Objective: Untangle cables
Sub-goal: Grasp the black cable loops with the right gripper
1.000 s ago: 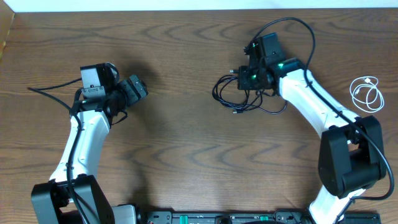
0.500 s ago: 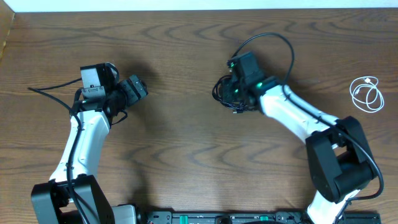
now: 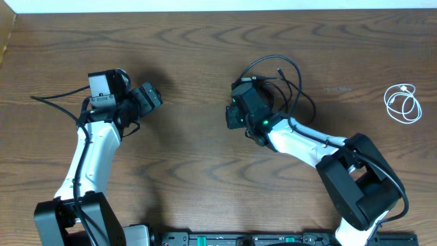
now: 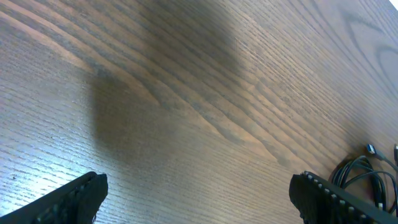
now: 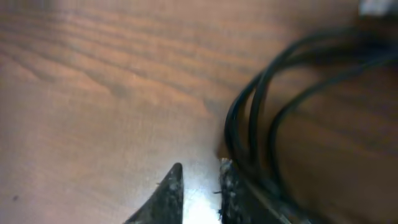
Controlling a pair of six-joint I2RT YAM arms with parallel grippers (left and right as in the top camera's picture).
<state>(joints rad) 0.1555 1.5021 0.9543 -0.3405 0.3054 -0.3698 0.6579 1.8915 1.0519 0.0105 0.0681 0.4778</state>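
Note:
The black cables (image 3: 292, 87) lie in a loose tangle just behind my right gripper (image 3: 232, 115), one plug end (image 3: 278, 70) sticking up. In the right wrist view several black strands (image 5: 255, 124) run down the outer side of the right finger. My right gripper (image 5: 199, 186) is low over the wood; its tips stand a narrow gap apart with only bright table between them. A short white cable (image 3: 403, 104) lies coiled alone at the far right. My left gripper (image 3: 151, 96) hovers wide open at the left with nothing in it (image 4: 199, 196); the black cables (image 4: 367, 171) show at its right edge.
Thick black wires (image 3: 54, 98) run from both arms, one trailing left of the left arm. The table's far edge (image 3: 218, 9) meets a white wall. The arm bases and a black rail (image 3: 246, 239) stand along the near edge.
My right gripper has swept left and toward the near side, but the black tangle has stayed about where it was. Its jaws widened a little. The left arm and the white cable have not moved.

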